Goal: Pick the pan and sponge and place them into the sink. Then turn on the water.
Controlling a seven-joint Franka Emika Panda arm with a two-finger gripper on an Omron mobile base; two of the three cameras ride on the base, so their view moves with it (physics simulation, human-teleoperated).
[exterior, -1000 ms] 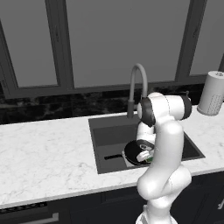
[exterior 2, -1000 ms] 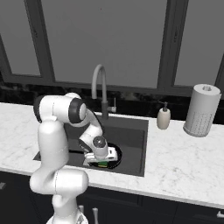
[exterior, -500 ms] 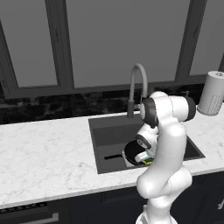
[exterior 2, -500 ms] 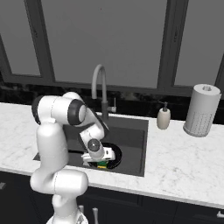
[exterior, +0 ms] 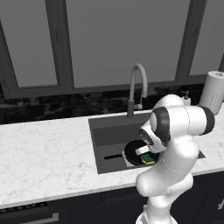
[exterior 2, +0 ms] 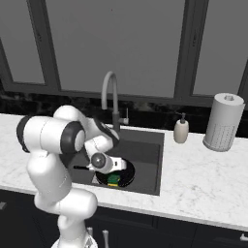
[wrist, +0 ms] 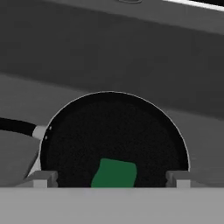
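The black pan lies on the floor of the dark grey sink, with its handle pointing left in the left base view. In the pan rests the green-topped yellow sponge, which also shows in the other views as the sponge and the sponge. My gripper hangs just above the sponge. It is open, and its fingertips stand well apart from the sponge on both sides. No water is in view at the arched grey faucet.
A white soap pump bottle and a paper towel roll stand on the marble counter right of the sink. The faucet rises behind the basin, close to my arm. Dark windows run along the back wall.
The jaws have spread wide and let go of the sponge, which now lies loose in the pan. The arm has clearly moved.
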